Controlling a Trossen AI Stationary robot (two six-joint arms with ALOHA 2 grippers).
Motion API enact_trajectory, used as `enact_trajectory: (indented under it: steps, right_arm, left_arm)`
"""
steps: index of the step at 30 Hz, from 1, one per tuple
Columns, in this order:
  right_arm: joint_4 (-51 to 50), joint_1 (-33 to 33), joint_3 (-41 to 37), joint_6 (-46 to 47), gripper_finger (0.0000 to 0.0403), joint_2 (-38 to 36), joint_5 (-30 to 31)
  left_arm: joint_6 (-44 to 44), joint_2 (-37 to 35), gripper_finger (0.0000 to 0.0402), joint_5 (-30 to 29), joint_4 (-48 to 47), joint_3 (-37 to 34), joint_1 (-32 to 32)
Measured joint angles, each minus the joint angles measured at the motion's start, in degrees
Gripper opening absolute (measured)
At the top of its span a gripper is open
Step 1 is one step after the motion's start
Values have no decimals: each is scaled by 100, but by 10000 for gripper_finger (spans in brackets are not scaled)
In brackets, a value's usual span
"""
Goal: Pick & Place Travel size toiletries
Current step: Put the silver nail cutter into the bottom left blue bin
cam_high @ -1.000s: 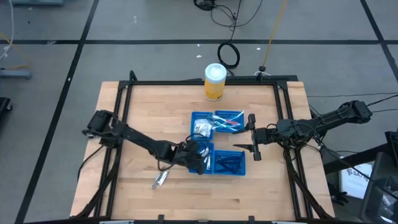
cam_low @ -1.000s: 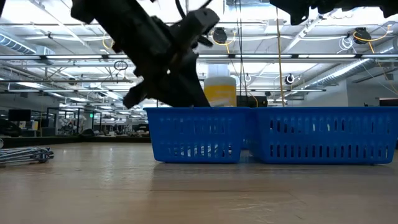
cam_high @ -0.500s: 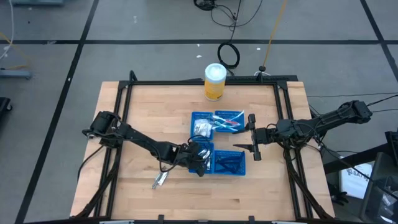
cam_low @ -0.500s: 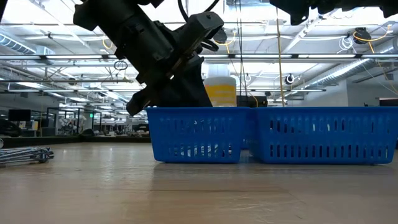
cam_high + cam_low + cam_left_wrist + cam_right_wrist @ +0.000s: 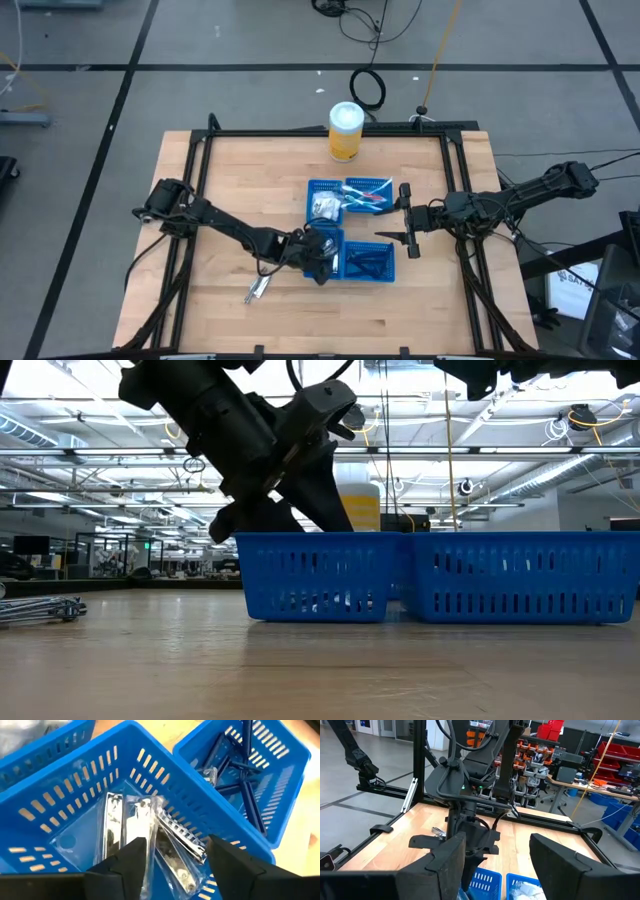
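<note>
High view: the left pincer [image 5: 318, 254] hangs over the near-left blue mesh plastic tray [image 5: 327, 262] in a cluster of four such trays on the wooden bench [image 5: 240, 190]. One tall yellow canister with a white lid [image 5: 345, 131] stands at the far edge. One small bunch of silvery metal pieces [image 5: 258, 289] lies loose on the bench, well apart from the trays, not yet sorted. The right pincer [image 5: 408, 231] waits beside the trays' right side, fingers spread, holding nothing.

Low view: two tray fronts show. The left arm leans down behind the left tray's rim [image 5: 310, 540]; lifting out at a slant could catch that rim and drag the light tray.

Left wrist view: the left pincer's two dark fingers [image 5: 125, 867] stand apart, empty, over clear packets of silvery nail clippers [image 5: 145, 835] lying in the tray bottom. I count about three clippers. The neighbouring tray holds several dark blue razor-like sticks [image 5: 240, 775], perhaps five, crossed. The slippery film could cling to a finger and ride up with it.

Right wrist view: the right pincer's fingers [image 5: 445, 857] are parted and empty; one white packet heap [image 5: 527, 892] shows in a tray below.
</note>
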Motion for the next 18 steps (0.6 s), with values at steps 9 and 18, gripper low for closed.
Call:
enact_trajectory:
  steps: [9,18]
  right_arm:
    - [-4,1,0,-2,208,2,0]
    - [-63,0,0,-3,208,2,0]
  left_arm:
    - [138,-839,218,1347,-850,0,192]
    - [-779,-1826,198,341,-2337,2,-732]
